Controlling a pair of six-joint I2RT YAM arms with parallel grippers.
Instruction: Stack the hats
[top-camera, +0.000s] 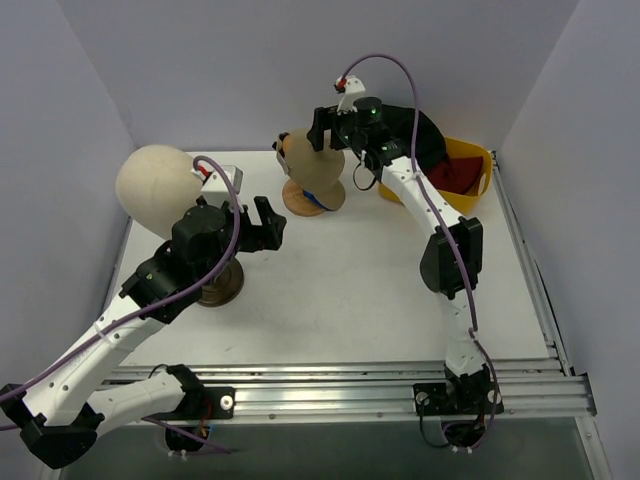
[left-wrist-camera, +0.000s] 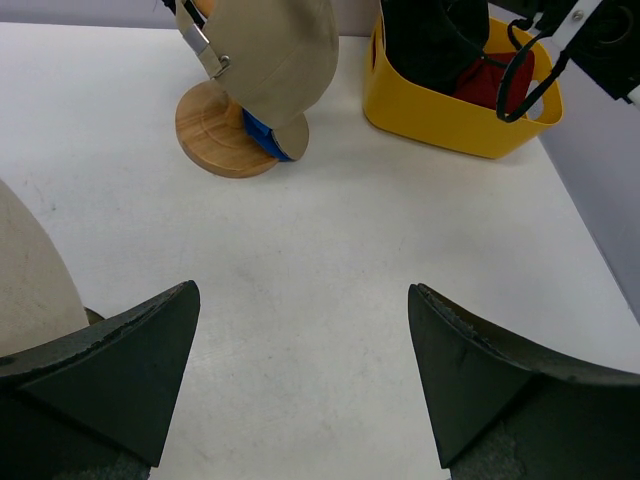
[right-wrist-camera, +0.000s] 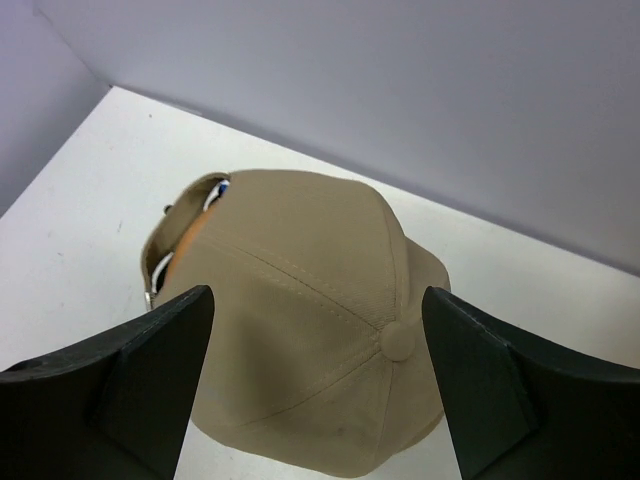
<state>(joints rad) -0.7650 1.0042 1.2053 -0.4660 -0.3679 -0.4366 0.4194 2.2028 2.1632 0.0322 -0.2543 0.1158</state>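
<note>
Over the white table (top-camera: 350, 290), top camera: my right gripper (top-camera: 335, 135) hangs above the tan cap (top-camera: 308, 168), which sits on a wooden stand (top-camera: 296, 204) near the back wall. A sliver of the bright blue cap (top-camera: 318, 201) shows under the tan one. To the right, just beside the stand, a yellow bin (top-camera: 482, 165) holds the black bucket hat (top-camera: 425, 130) and the dark red bucket hat (top-camera: 455, 178). My left gripper (top-camera: 265, 225) hovers above bare tabletop next to the cream mannequin head (top-camera: 155, 185), well apart from the hats. Left wrist camera: both fingers (left-wrist-camera: 130, 350) stand wide apart with nothing between them but table. The tan cap (left-wrist-camera: 275, 50) hangs over the stand's round base (left-wrist-camera: 215, 130), with the blue cap (left-wrist-camera: 265, 135) peeking out beneath it and the bin (left-wrist-camera: 450, 115) off to the right. Right wrist camera: the fingers (right-wrist-camera: 150, 370) are spread to either side of the tan cap's crown (right-wrist-camera: 300, 330), its top button between them. I cannot tell whether either finger touches the fabric.
</note>
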